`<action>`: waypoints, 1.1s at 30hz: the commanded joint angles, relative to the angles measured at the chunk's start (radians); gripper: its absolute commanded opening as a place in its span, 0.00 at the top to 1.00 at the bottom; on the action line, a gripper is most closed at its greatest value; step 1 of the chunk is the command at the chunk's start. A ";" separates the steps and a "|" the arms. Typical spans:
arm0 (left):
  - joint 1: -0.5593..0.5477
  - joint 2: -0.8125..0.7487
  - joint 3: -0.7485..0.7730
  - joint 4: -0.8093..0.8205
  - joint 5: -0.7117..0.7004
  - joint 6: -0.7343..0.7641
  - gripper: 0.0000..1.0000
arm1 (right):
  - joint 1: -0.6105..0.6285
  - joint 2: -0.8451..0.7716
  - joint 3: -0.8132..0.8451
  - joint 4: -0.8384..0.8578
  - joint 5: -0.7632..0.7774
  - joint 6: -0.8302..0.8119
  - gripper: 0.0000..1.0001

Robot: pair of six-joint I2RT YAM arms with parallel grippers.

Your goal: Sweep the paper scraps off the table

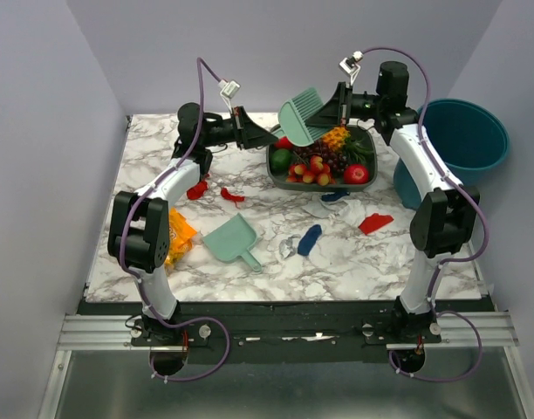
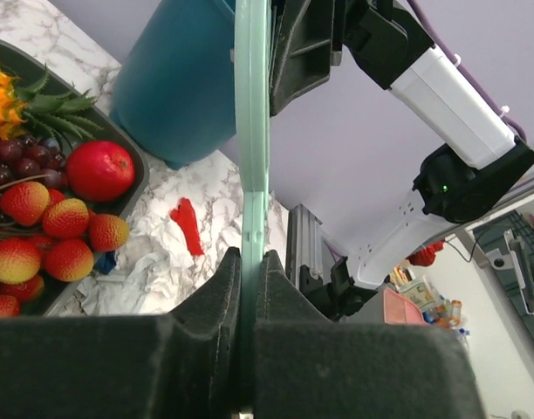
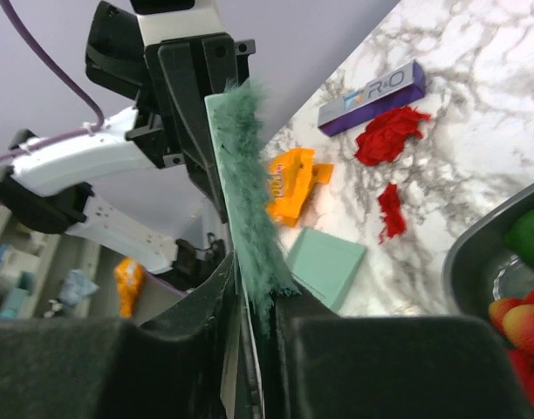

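Left pincer (image 1: pixel 265 133) and right pincer (image 1: pixel 330 109) both clench the brush (image 1: pixel 300 118) at 12 o'clock over the fruit tray (image 1: pixel 271 170), so a mistimed release could drop it.

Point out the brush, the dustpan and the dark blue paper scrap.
brush (image 1: pixel 300 118), top view, middle of its bristle head.
dustpan (image 1: pixel 232 237), top view, centre of its pan.
dark blue paper scrap (image 1: pixel 310 238), top view, its middle.

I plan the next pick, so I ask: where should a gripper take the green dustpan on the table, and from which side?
Likely the handle, from above, jaws across it. The dustpan lies flat on the table; its narrow handle points toward the near edge.
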 commanded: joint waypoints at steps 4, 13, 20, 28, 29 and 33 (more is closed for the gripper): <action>0.062 -0.062 0.004 -0.205 0.053 0.253 1.00 | -0.021 -0.009 0.047 -0.115 0.083 -0.233 0.38; 0.225 -0.267 0.100 -1.196 -0.256 1.054 1.00 | 0.078 -0.156 -0.005 -0.466 0.417 -0.875 0.21; 0.266 -0.395 0.122 -1.420 -0.674 1.170 1.00 | 0.350 -0.328 -0.362 -0.483 0.614 -1.007 0.25; 0.326 -0.473 0.059 -1.417 -0.852 1.016 1.00 | 0.687 -0.364 -0.528 -0.450 0.961 -0.813 0.24; 0.328 -0.505 0.023 -1.403 -0.852 1.012 1.00 | 0.707 -0.355 -0.524 -0.448 0.977 -0.803 0.24; 0.331 -0.588 -0.045 -1.385 -0.863 0.990 1.00 | 0.747 -0.258 -0.462 -0.470 1.011 -0.738 0.18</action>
